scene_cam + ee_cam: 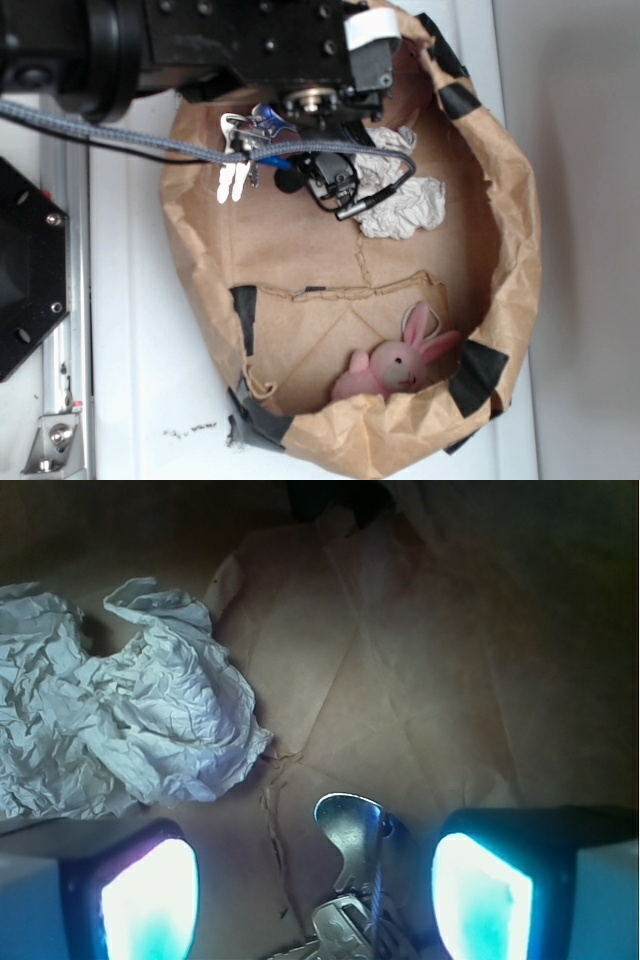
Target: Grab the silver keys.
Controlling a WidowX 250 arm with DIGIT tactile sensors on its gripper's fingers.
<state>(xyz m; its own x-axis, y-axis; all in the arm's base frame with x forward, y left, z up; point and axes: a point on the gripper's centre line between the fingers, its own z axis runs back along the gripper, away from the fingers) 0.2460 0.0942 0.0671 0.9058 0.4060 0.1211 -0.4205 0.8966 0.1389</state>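
Silver metal sits lowest in the wrist view: the silver keys [350,880] lie between the two glowing finger pads [150,900] of the gripper [315,905], one rounded key head pointing up into the gap and more of the bunch running off the bottom edge. The pads stand spread wide, one at each lower corner, with clear brown paper showing between each pad and the keys — the gripper is open and holds nothing.

Just beyond the keys, up and to the left in that view, lies the crumpled paper wad [120,730], whitish-grey and much larger than the bunch, apart from the keys and from the pads. Past it stretches the creased brown floor of the paper bag [430,660], fading into shadow at the top.

From the exterior view, the arm reaches down into the open bag [520,200], whose rolled rim carries patches of black tape [478,372]. The keys [238,165] show near the bag's upper-left wall, pale blades fanned downward, with a grey braided cable [120,135] crossing just above them. The wad [405,200] lies to the right of the gripper [320,180]. Farthest from the arm, at the bag's lower end, a pink toy rabbit [395,368] rests against the inner wall — well apart from everything else. The bag lies on a white surface [130,380].
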